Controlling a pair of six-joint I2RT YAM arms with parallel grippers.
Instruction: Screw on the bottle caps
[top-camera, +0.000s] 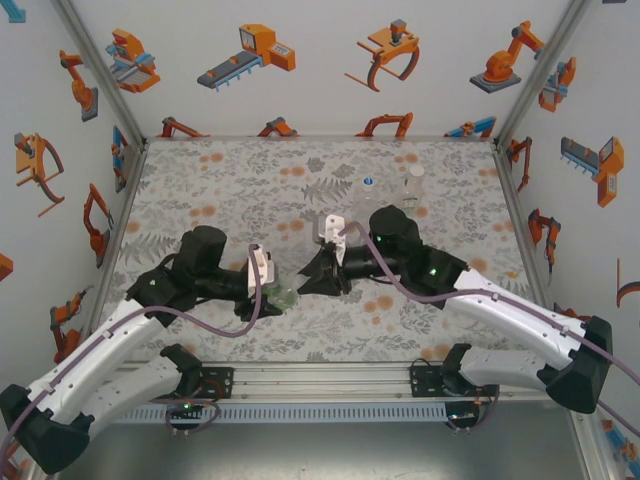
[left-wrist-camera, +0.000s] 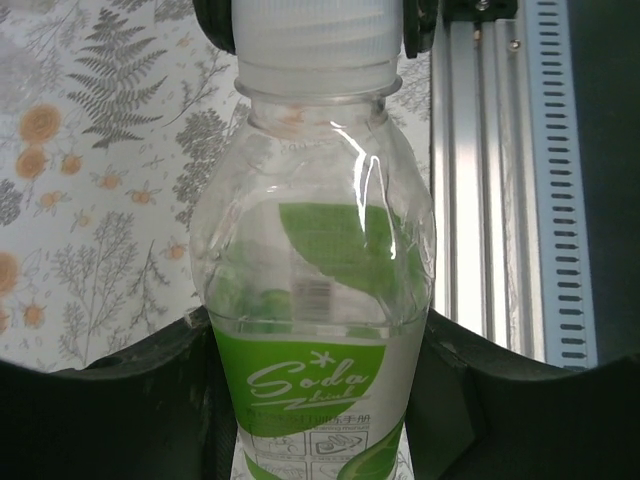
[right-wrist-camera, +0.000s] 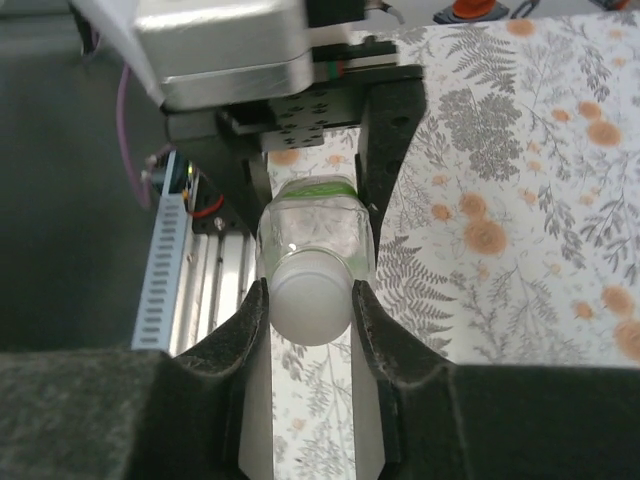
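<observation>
Bottle (left-wrist-camera: 315, 300) above floral-print table (top-camera: 220, 180); robot-sticker walls (top-camera: 310, 100).

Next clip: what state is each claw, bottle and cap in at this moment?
left claw: shut on the green-label bottle
green-label bottle: held, white cap on its neck
white cap: on the neck, gripped by the right claw; tightness unclear
right claw: shut on the white cap
two far bottles: upright; capped or not, cannot tell
</observation>
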